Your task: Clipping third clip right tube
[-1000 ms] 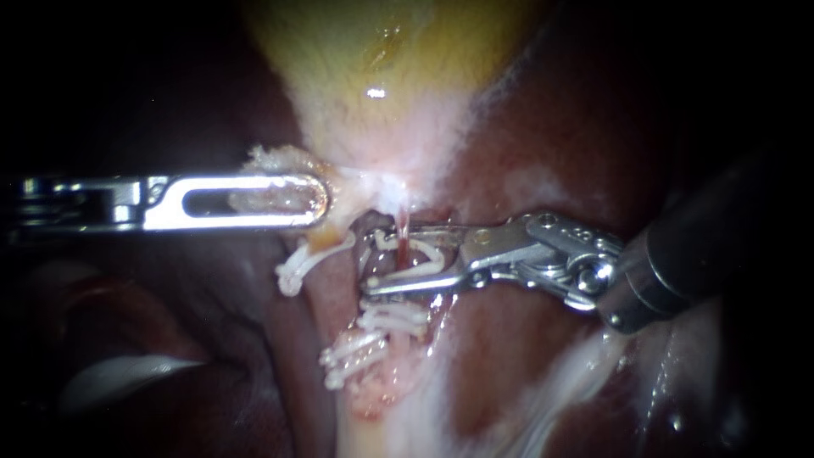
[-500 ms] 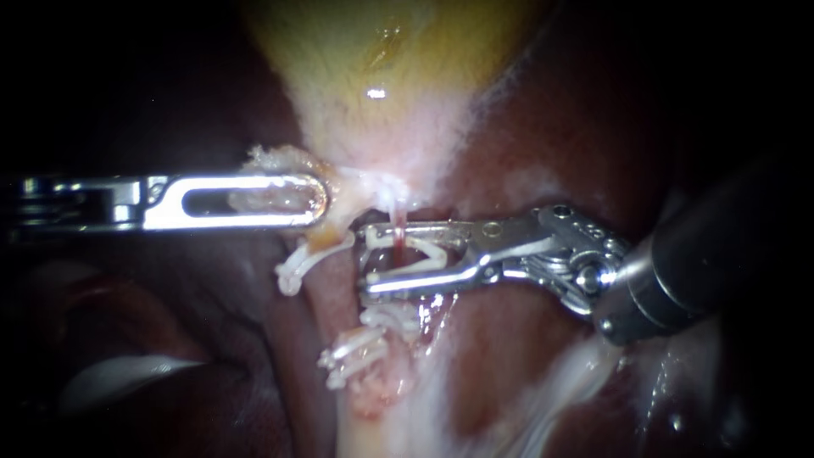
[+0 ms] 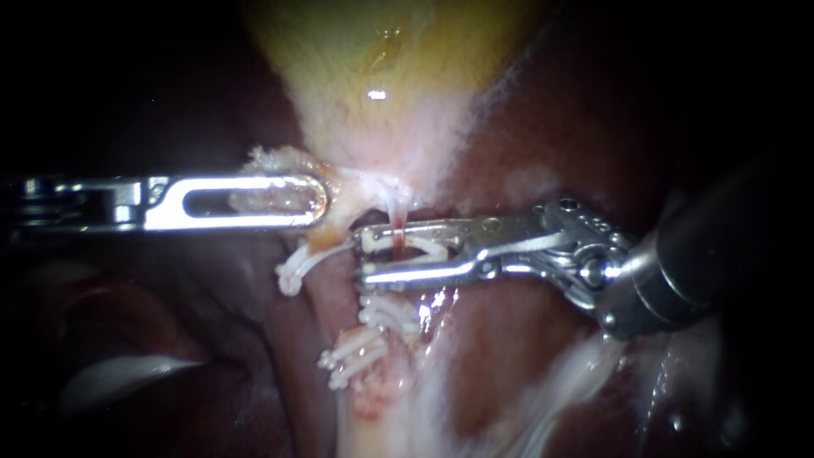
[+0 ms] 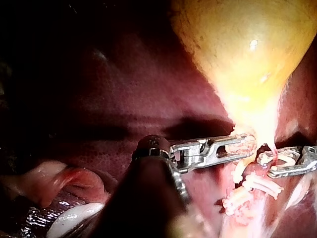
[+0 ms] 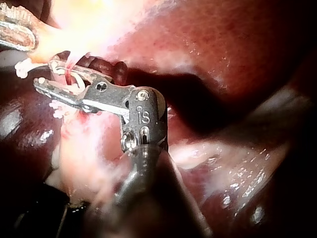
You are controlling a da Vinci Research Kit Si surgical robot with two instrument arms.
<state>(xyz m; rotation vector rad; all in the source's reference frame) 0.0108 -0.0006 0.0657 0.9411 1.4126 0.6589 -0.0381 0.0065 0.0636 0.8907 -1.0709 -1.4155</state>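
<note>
Right instrument (image 3: 363, 255) gripping clip (image 3: 420, 248) astride right tube (image 3: 395, 214), still open; left instrument (image 3: 317, 201) clamping gallbladder (image 3: 381, 85) neck. Advising steady full squeeze, keeping clear of lower clips (image 3: 377, 326).

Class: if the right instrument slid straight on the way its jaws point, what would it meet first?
The right instrument would likely meet the pale tube just past its tips, beside that tube's white clip; depth is uncertain.
</note>
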